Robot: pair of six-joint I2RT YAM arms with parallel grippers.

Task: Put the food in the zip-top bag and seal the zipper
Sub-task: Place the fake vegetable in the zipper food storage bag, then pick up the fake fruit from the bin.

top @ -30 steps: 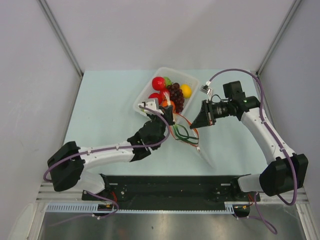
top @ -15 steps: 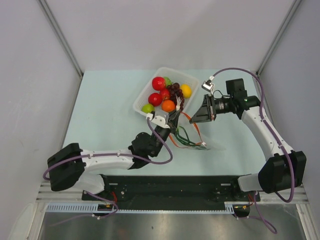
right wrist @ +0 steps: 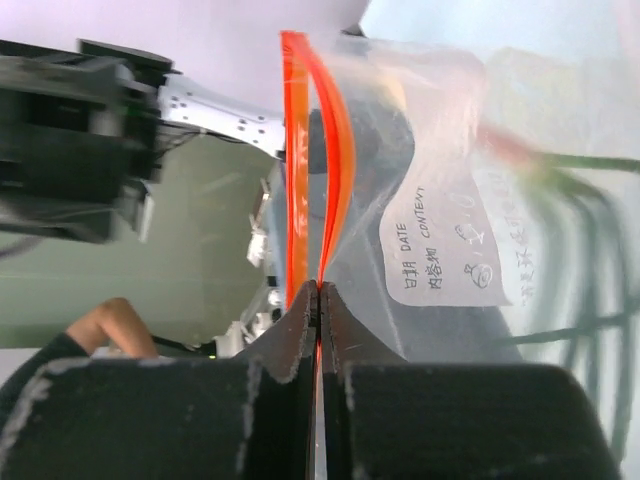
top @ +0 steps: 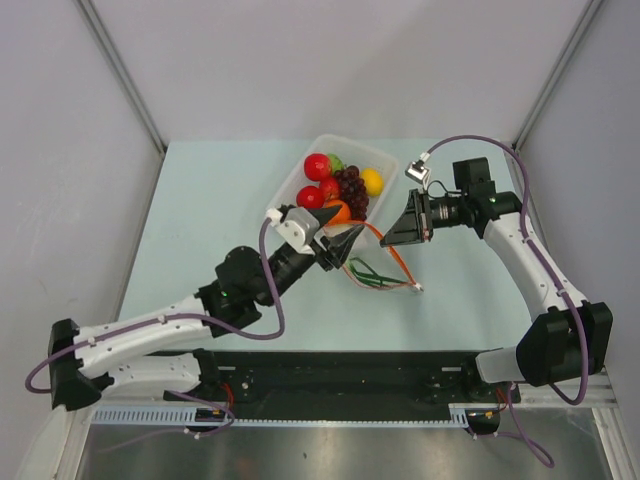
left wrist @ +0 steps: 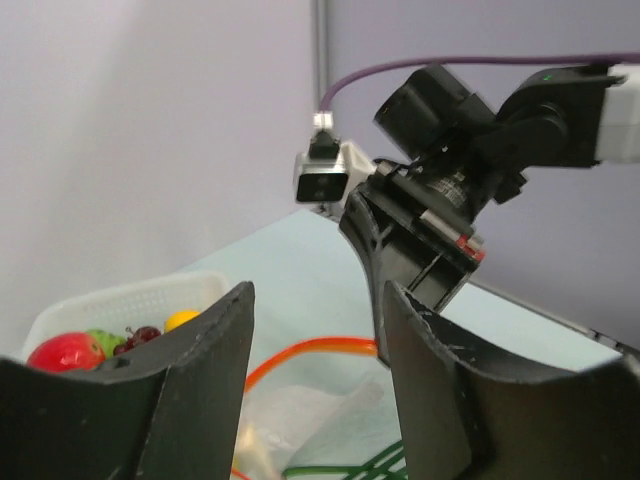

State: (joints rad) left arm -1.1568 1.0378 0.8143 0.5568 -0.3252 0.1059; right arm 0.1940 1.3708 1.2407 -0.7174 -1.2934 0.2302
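The clear zip-top bag [top: 385,268] lies in front of the tray, a little to the right, with a spring onion [top: 372,274] inside it. My right gripper [top: 393,238] is shut on the orange-red zipper [right wrist: 300,150] at one end of the mouth, holding it lifted; the jaws [right wrist: 318,290] pinch the strip flat. My left gripper [top: 345,246] hovers open at the other side of the mouth, nothing between its fingers [left wrist: 315,292]; through the gap I see the zipper [left wrist: 320,352] and bag film [left wrist: 305,410]. The rest of the food, red apples [top: 317,166], grapes [top: 352,190], a lemon [top: 372,181] and an orange [top: 337,210], sits in the tray.
The white translucent tray [top: 290,180] stands at the back centre, touching the bag's mouth area. Grey walls close in both sides and the back. The arm bases and a black rail run along the near edge.
My left gripper has opened and now sits at the bag's mouth, its arm swung out to the left. The right gripper lifted the zipper edge slightly and holds still.
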